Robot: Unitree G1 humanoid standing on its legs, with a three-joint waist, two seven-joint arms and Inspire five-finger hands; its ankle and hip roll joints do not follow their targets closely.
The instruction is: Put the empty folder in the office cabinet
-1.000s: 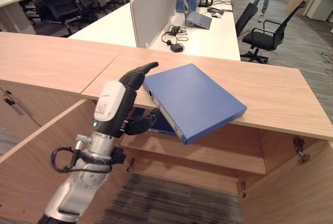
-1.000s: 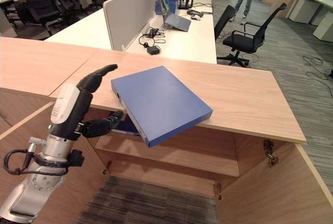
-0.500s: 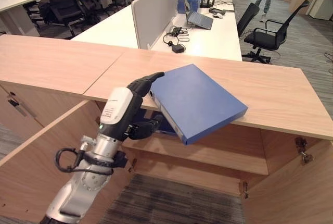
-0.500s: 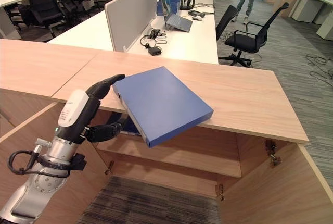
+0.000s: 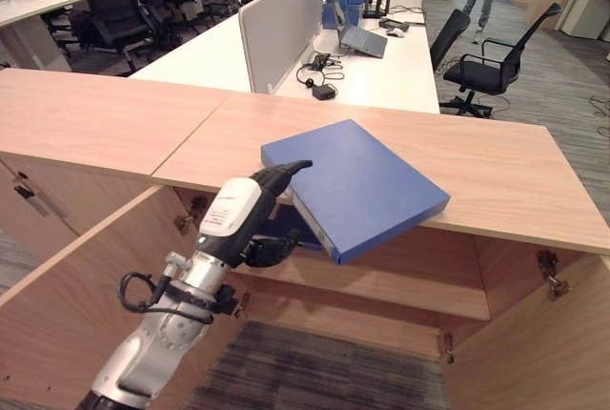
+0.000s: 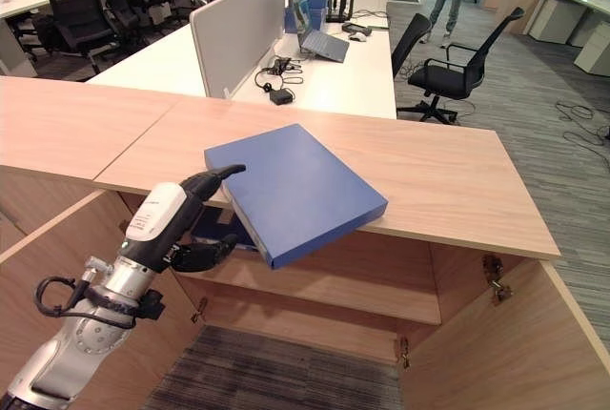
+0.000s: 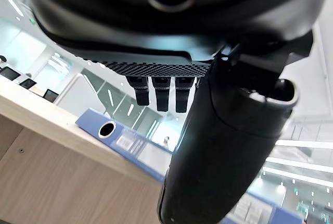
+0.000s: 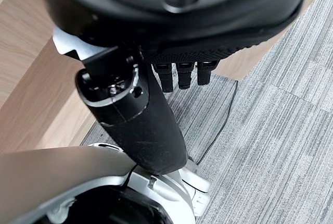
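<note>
The blue folder (image 5: 355,184) lay flat on the cabinet top (image 5: 515,172), 1 corner overhanging the open cabinet. At its 9 o'clock edge the left hand (image 5: 250,215) reached, fingers straight above, thumb below. The right hand (image 8: 156,114) hung relaxed over the carpet.

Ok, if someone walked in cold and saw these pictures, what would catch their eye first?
The blue folder lying flat on the wooden cabinet top, one corner jutting over the front edge above the open cabinet. The left hand is at its near-left corner, fingers on top and thumb underneath. Behind it are office desks and black chairs.
</note>
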